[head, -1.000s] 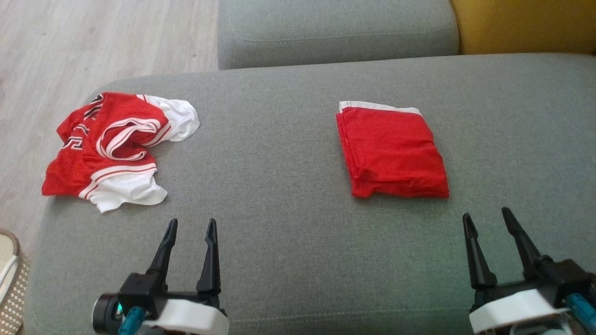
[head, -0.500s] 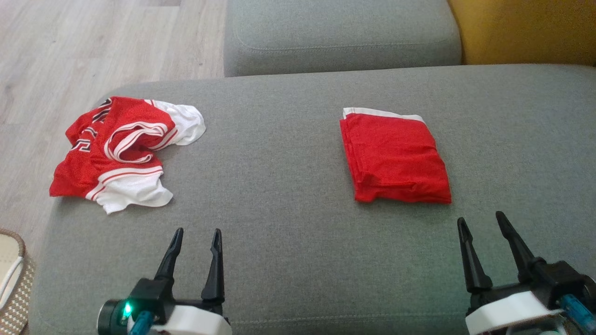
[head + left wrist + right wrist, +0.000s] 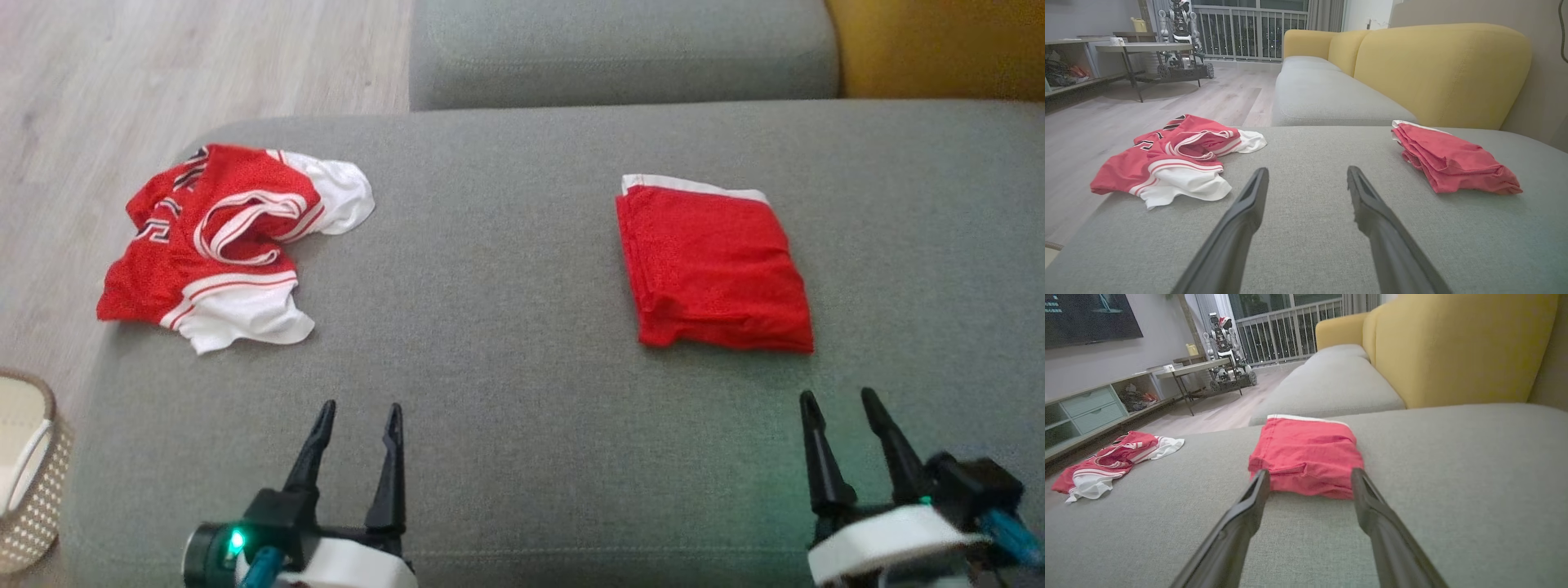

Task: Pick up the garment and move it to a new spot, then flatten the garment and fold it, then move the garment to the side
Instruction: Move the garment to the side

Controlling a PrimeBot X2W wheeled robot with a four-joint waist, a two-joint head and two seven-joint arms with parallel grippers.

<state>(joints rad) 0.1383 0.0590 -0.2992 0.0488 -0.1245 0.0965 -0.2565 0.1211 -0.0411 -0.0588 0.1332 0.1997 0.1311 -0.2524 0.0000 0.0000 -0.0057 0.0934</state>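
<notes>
A crumpled red mesh jersey point(image 3: 229, 245) with white trim and black lettering lies bunched at the left end of a grey woven sofa seat point(image 3: 506, 343). Well to its right lies a red garment point(image 3: 714, 269), folded into a flat rectangle. Nearer the camera, the left gripper point(image 3: 361, 408) and right gripper point(image 3: 838, 396) hover with fingers apart, empty.

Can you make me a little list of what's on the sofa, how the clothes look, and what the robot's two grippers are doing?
surface: grey sofa seat
messy clothes: red-and-white jersey, crumpled, near the seat's left edge
tidy clothes: red folded garment, a neat stack with a white strip at its far edge, toward the right
left gripper: open, holding nothing, apart from the jersey
right gripper: open, holding nothing, just short of the folded garment
on the floor: basket, at the left
</notes>
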